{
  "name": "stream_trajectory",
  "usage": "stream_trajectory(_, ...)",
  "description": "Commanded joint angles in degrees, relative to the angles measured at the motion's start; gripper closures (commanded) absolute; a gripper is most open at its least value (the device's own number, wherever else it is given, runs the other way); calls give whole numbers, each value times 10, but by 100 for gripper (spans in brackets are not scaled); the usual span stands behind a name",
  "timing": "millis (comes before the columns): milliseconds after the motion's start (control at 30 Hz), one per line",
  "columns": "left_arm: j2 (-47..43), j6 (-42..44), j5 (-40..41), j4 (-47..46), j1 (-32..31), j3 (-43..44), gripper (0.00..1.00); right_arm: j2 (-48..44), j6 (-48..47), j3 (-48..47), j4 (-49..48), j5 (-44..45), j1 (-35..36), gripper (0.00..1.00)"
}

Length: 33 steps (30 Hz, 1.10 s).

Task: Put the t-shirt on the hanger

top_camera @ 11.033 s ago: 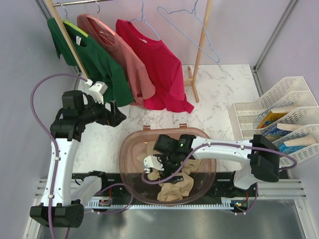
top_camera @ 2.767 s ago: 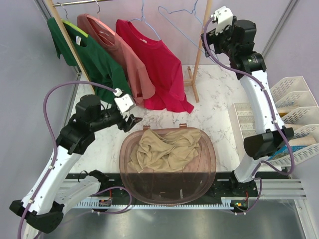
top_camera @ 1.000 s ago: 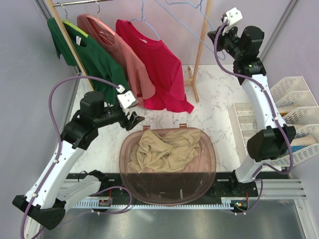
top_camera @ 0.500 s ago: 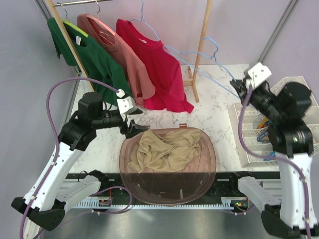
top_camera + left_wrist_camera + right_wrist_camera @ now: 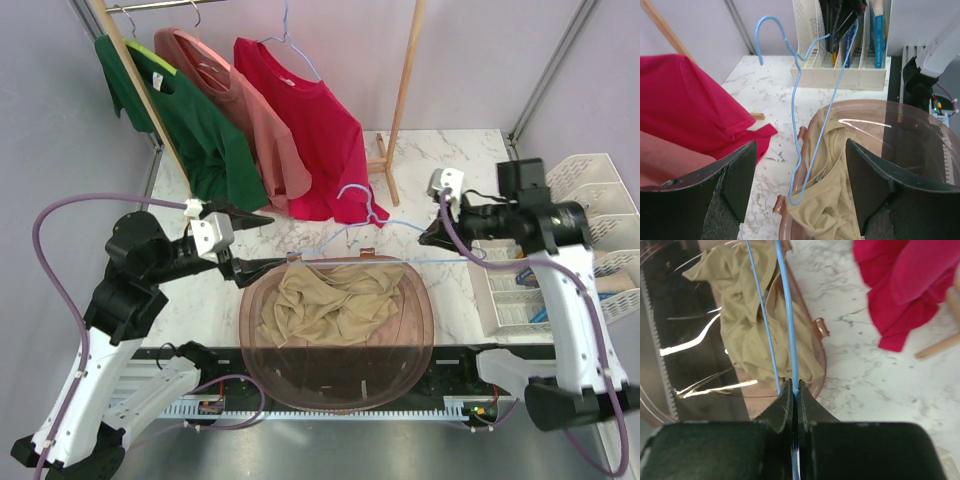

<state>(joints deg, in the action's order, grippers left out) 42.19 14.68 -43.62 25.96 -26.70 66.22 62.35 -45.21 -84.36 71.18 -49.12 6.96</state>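
The tan t-shirt (image 5: 335,300) lies crumpled in a brown see-through basin (image 5: 246,318). My right gripper (image 5: 430,238) is shut on one shoulder end of the light-blue hanger (image 5: 356,187), which hangs level over the basin's far rim, hook pointing away. In the right wrist view the jaws (image 5: 794,390) pinch the blue wire (image 5: 786,315) above the t-shirt (image 5: 750,315). My left gripper (image 5: 268,240) is open at the basin's left rim. In its wrist view the hanger's (image 5: 794,110) free corner hangs ahead of the spread fingers (image 5: 735,180), over the t-shirt (image 5: 840,205).
Green (image 5: 200,130), salmon (image 5: 245,110) and red (image 5: 315,130) shirts hang on a wooden rack at the back left; its right post (image 5: 402,100) stands on the marble table. White file trays (image 5: 590,230) with books stand at the right edge.
My right arm has carried the hanger down from the rack to just over the basin's far rim. My left arm moved up and a little to the right and its jaws spread a little wider.
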Motion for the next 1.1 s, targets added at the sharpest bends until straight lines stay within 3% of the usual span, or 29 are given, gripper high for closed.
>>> stream_trajectory(0, -13, 71, 47, 86, 2, -42, 22, 38, -60, -2, 40, -56, 57, 100)
stream_trajectory(133, -26, 107, 30, 124, 2, -62, 21, 24, -9, 30, -43, -23, 156, 100)
stream_trajectory(233, -10, 107, -15, 143, 1, -69, 21, 12, 25, 45, -84, -17, 184, 99)
stream_trajectory(400, 38, 106, -62, 139, -8, -72, 21, 8, 52, 39, -103, -16, 210, 98)
stream_trajectory(667, 90, 46, -111, 89, -49, -78, 30, -18, 98, 74, -180, 18, 231, 97)
stream_trajectory(767, 90, 18, -101, 69, -61, -91, 45, -24, 104, 79, -189, 24, 236, 97)
stream_trajectory(800, 90, 5, -84, 57, -63, -97, 63, -26, 110, 81, -191, 25, 236, 96)
stream_trajectory(867, 93, -5, -73, 51, -64, -99, 91, -29, 120, 86, -198, 28, 237, 72)
stream_trajectory(900, 95, -14, -63, 48, -65, -98, 98, -32, 122, 87, -198, 30, 237, 55)
stream_trajectory(933, 97, -18, -60, 47, -65, -96, 98, -35, 129, 92, -201, 30, 238, 36)
stream_trajectory(1000, 102, -20, -59, 48, -65, -92, 98, -45, 138, 101, -225, 38, 239, 17)
stream_trajectory(1067, 107, -16, -56, 48, -65, -88, 98, -57, 147, 104, -246, 53, 243, 9)
